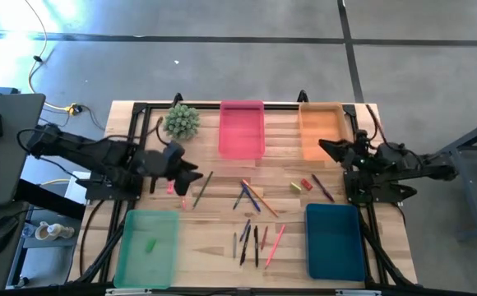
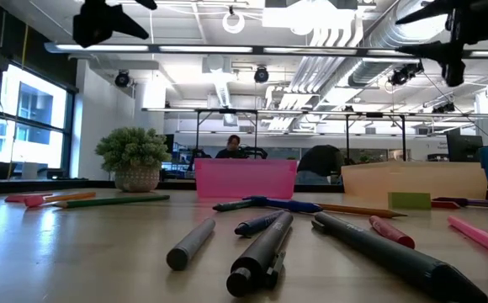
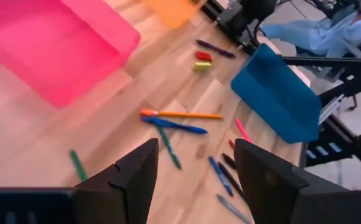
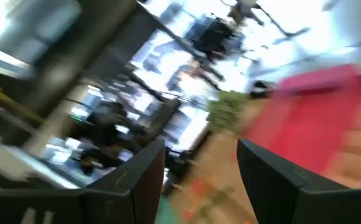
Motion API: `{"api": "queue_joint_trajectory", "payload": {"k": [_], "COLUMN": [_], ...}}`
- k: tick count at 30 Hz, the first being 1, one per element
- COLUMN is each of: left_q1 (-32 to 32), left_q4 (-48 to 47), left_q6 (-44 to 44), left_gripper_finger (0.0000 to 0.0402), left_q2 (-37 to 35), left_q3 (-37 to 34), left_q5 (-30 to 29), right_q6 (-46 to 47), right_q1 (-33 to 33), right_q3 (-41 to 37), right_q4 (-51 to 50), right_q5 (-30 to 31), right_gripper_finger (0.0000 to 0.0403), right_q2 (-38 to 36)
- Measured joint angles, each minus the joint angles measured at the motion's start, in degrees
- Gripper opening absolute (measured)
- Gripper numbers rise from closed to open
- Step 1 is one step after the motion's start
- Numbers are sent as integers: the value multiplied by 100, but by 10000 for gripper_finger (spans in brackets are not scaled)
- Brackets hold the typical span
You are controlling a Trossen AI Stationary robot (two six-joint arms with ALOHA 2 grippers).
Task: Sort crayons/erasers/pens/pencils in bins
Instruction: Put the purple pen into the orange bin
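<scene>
My left gripper (image 1: 194, 173) (image 3: 196, 149) hangs open above the table's left middle, holding nothing. My right gripper (image 1: 325, 149) (image 4: 200, 149) is open too, raised over the near edge of the orange bin (image 1: 321, 131). The pink bin (image 1: 241, 129) sits far centre, the light green bin (image 1: 148, 247) near left, the teal bin (image 1: 335, 241) near right. A red eraser (image 3: 203, 55) and a yellow-green eraser (image 3: 201, 65) lie flat between orange and teal bins. An orange pencil (image 3: 180, 114) and a dark green pencil (image 1: 203, 187) lie on the wood among pens.
A potted plant (image 1: 181, 121) stands at the far left beside the pink bin. Several pens and crayons (image 1: 255, 242) lie scattered in the table's near middle. A small green piece (image 1: 150, 244) lies in the light green bin. A black frame runs along the table's edges.
</scene>
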Motion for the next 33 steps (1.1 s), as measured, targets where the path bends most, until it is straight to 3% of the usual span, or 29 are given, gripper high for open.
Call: {"api": "queue_joint_trajectory", "payload": {"k": [7,11,21,33], "left_q1": [1051,1638,2556,2625], "left_q4": [-13,-18,-11,-11], "left_q6": [1095,1500,1865,2016], "left_gripper_finger": [200,200,200,200], "left_q2": [-315,-377,-382,-382], "left_q3": [0,0,0,0], "left_q5": [957,1426,2564,2634], "right_q6": [1572,2251,2547,2544], "right_q1": [0,-2,0,0], "right_q3": [1349,1755,1825,1827], "right_q4": [-3181,-4280,-4811,-4844], "right_q5": [4,-229,-1494,-1769], "right_gripper_finger": [193,193,193,193], "right_q2": [1212,1892,3107,4052]}}
